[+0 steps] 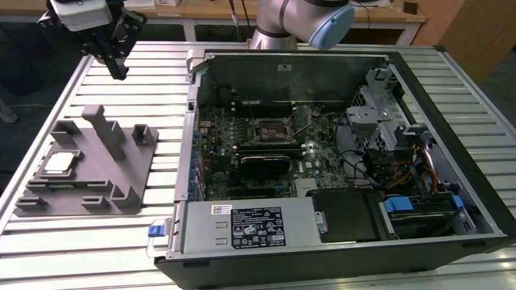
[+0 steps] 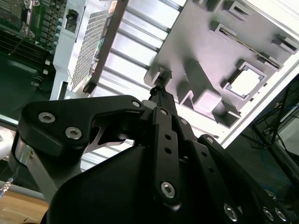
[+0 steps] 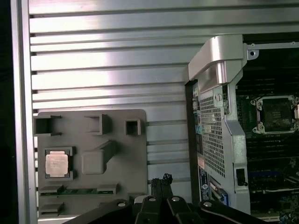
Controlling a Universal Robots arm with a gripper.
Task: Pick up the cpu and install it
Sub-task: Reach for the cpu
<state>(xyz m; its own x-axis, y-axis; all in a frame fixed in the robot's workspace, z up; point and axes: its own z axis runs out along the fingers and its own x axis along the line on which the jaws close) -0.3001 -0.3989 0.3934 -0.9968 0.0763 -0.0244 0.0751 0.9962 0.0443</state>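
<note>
1. The fingers [image 1: 119, 72] hang above the far corner of the desk [image 1: 153, 78] on the exterior view's left. They are pressed together and hold nothing. In both wrist views the tips [image 3: 162, 180] meet at one point [image 2: 158, 91].

2. The cpu [image 1: 60, 163] lies flat in a square recess of the grey tray [image 1: 121, 175]. The tray sits along the desk's edge on the exterior view's left, toward the near corner and well apart from the fingers. In the first wrist view the chip [image 3: 57, 164] shows its shiny top, framed by the recess walls.

3. The first risk, as I judge it, is the grasp. The chip is thin and sunk in its pocket, so little of its edge is free. Fingers coming down pressed together would land on the lid rather than around it.

4. The tray's upright posts [image 1: 103, 130] stand near the recess, and a slanted approach could knock them and shift the tray.

5. The socket [image 1: 270, 128] sits deep inside the open computer case [image 1: 290, 72], ringed by parts and cables. I cannot tell whether its frame is raised. A chip held tilted or turned the wrong way would likely seat badly and harm the contacts. The arm could also clip the case wall [image 3: 219, 60].
</note>
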